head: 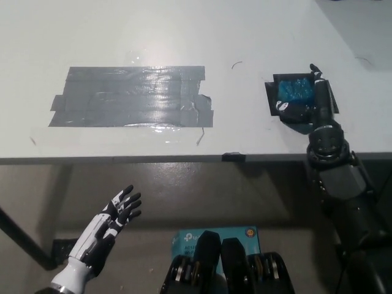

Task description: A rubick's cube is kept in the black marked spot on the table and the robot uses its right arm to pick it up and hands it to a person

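here we see the rubik's cube (294, 92), its blue face up, sitting on the black marked spot (274, 105) at the right of the white table (184, 30), near the table's near edge. the black right hand (310, 101) lies over the right side of the cube, with one finger reaching along its far right corner and fingertips (283, 108) curled against its near left edge. we take the hand to be closing around the cube, which sits on the mark, but we cannot tell whether the grip is firm. the black right arm (343, 190) comes up from the near right, crossing the table edge. to the left, well apart from the cube, a wide patch of grey tape (131, 97) is stuck flat on the table. the white left hand (110, 223) rests low at the near left, below the table edge, fingers spread and holding nothing
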{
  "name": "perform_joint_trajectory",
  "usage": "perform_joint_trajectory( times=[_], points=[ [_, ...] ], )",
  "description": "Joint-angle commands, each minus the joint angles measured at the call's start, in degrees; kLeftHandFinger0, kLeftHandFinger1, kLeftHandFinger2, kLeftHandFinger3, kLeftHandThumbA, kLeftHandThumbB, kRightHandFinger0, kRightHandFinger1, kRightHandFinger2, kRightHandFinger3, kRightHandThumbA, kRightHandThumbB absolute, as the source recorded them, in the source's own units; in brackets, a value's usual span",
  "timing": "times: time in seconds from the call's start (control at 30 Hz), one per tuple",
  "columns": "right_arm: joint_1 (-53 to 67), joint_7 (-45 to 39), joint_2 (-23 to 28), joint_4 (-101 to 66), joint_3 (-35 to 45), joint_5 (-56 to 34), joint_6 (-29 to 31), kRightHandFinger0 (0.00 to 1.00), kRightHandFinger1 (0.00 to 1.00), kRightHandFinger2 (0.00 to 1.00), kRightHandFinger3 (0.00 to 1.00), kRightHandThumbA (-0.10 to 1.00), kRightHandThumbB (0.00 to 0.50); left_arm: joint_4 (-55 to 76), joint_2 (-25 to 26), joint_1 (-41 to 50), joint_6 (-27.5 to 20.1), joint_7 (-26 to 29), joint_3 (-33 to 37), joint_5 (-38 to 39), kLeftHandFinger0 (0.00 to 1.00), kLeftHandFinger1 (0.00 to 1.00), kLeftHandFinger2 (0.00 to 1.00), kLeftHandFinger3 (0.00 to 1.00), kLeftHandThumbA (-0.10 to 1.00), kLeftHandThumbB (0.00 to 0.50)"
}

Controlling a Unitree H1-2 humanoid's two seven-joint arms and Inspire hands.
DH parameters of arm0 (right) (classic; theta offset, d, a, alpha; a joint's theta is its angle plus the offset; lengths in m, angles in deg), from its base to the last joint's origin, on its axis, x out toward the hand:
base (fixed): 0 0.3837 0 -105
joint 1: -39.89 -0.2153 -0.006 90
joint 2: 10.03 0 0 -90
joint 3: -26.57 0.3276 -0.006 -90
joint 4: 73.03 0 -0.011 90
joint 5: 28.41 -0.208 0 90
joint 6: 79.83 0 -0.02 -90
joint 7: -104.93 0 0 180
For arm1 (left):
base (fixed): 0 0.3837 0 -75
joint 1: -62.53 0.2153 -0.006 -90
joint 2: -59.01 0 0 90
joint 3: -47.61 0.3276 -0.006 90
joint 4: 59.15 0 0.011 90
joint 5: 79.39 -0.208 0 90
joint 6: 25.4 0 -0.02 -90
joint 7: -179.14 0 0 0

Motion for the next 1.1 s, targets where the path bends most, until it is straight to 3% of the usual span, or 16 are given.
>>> perform_joint_trajectory(
  times=[0.0,0.03,0.07,0.1,0.13,0.17,0.33,0.5,0.7,0.8,0.87,1.0,1.07],
  points=[
    [-3.74,11.82,-1.3,5.55,0.85,-0.54,2.02,0.61,0.61,0.64,0.78,-0.01,0.256,1.69,0.72,-1.19,-0.71,0.42,-0.25,-1.07,1.0,1.0,1.0,1.0,0.75,0.5],
    [-3.52,12.44,-1.27,6.15,0.9,-0.63,2.92,0.23,0.29,0.4,0.5,-0.08,0.227,1.85,0.77,-1.29,-0.49,0.5,-0.27,-1.13,1.0,1.0,1.0,1.0,0.75,0.5],
    [-2.61,12.81,-1.08,7.45,0.93,-0.99,5.46,0.13,0.2,0.39,0.37,-0.1,0.246,2.0,0.87,-1.69,-0.2,0.57,-0.33,-1.19,1.0,1.0,1.0,1.0,0.75,0.5],
    [-1.89,12.41,-0.93,8.2,0.72,-1.14,6.83,0.07,0.17,0.48,0.46,-0.1,0.274,1.85,0.97,-1.84,-0.36,0.53,-0.34,-1.29,1.0,1.0,1.0,1.0,0.76,0.5],
    [-1.76,12.3,-0.88,8.48,0.56,-1.12,7.08,0.07,0.17,0.48,0.46,-0.1,0.274,1.75,1.0,-1.85,-0.48,0.47,-0.34,-1.33,1.0,1.0,1.0,1.0,0.76,0.5],
    [-1.79,12.46,-0.78,9.18,0.14,-0.93,7.17,0.02,0.16,0.56,0.58,-0.1,0.268,1.62,1.1,-1.89,-0.66,0.39,-0.26,-1.59,1.0,1.0,1.0,1.0,0.78,0.5],
    [-2.06,12.49,-0.4,10.09,-0.15,-1.33,8.6,0.01,0.21,0.65,0.68,-0.1,0.258,1.13,1.26,-2.91,-1.25,0.37,-0.45,-1.9,1.0,1.0,1.0,1.0,0.77,0.5],
    [-2.51,12.78,-0.36,10.24,0.9,-2.94,10.45,0.01,0.23,0.69,0.7,-0.1,0.242,0.96,1.13,-3.61,-0.76,0.55,-0.83,-1.86,1.0,1.0,1.0,1.0,0.76,0.5],
    [-2.67,12.13,-0.34,7.35,2.97,-5.5,13.4,0.02,0.18,0.71,0.71,-0.1,0.224,1.14,1.23,-3.95,-0.79,0.81,-0.99,-2.63,1.0,1.0,1.0,1.0,0.78,0.5],
    [-2.66,6.69,-0.75,2.59,7.42,-12.06,15.82,0.0,0.08,0.68,0.66,-0.1,0.186,1.05,1.32,-4.2,-1.02,0.77,-1.06,-2.92,1.0,1.0,1.0,1.0,0.77,0.5],
    [-2.33,2.43,-1.46,-2.54,10.6,-17.22,15.48,0.0,0.16,0.75,0.68,-0.1,0.173,0.91,1.36,-4.39,-1.18,0.65,-1.11,-3.03,1.0,1.0,1.0,1.0,0.77,0.5],
    [-1.61,-1.22,-3.96,-16.93,15.03,-25.55,9.2,0.0,0.33,0.76,0.73,-0.1,0.171,0.77,1.5,-4.5,-1.36,0.5,-1.16,-3.12,0.99,1.0,1.0,1.0,0.77,0.5],
    [-0.69,-3.26,-5.38,-30.37,15.55,-30.94,2.83,0.0,0.39,0.79,0.78,-0.1,0.108,0.51,1.59,-4.7,-1.79,0.71,-1.18,-3.61,0.98,1.0,1.0,1.0,0.77,0.5]
  ],
)
